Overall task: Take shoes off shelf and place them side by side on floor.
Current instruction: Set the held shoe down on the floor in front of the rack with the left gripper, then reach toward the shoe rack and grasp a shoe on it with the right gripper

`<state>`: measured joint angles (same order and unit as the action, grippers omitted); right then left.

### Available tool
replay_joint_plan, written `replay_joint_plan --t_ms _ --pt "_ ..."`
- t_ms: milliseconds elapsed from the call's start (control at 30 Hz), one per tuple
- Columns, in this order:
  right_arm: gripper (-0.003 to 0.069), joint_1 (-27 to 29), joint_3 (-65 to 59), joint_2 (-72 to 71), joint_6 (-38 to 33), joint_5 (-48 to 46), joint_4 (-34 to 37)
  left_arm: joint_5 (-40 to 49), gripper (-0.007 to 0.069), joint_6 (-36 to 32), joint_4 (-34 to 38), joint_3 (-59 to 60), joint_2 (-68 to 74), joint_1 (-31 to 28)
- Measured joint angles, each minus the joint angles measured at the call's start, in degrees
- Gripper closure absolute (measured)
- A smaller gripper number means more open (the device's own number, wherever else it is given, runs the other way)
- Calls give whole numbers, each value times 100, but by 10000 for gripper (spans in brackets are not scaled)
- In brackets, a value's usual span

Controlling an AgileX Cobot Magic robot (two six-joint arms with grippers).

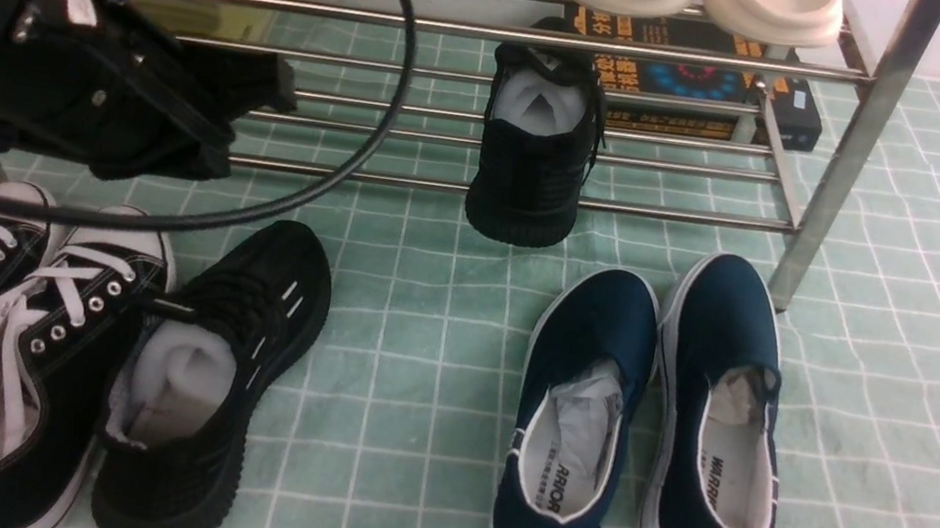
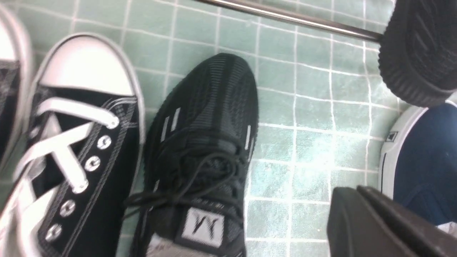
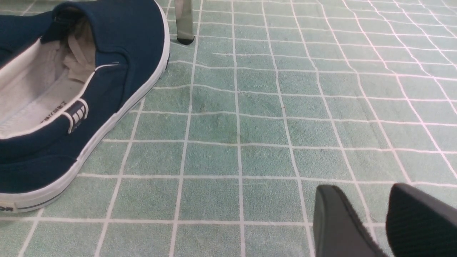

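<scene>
- counting the first shoe (image 1: 216,375) as down on the floor (image 1: 417,368).
- the second shoe (image 1: 532,161) sits on the shelf (image 1: 487,23), left to fetch.
- my left gripper (image 1: 245,119): nearly shut; my right gripper (image 3: 360,194) is slightly parted, empty.

Floor (image 1: 877,409) bears a black knit sneaker (image 1: 229,377), canvas sneakers (image 1: 78,327), navy slip-ons (image 1: 600,330).

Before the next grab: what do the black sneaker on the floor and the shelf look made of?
Black sneaker: matte knit fabric upper, judging by the fine ribbed weave; the sole looks like rubber. Shelf: polished metal, probably steel, given its mirror-like reflections.
</scene>
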<state>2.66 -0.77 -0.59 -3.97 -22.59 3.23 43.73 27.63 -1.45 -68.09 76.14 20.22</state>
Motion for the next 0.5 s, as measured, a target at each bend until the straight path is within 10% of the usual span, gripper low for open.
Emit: replay_joint_plan --t_ms 400,500 --pt "420 0 0 0 27 83 64 223 586 -632 664 -375 649 0" --pt "420 0 -64 0 734 502 1384 251 570 -647 482 -413 649 0"
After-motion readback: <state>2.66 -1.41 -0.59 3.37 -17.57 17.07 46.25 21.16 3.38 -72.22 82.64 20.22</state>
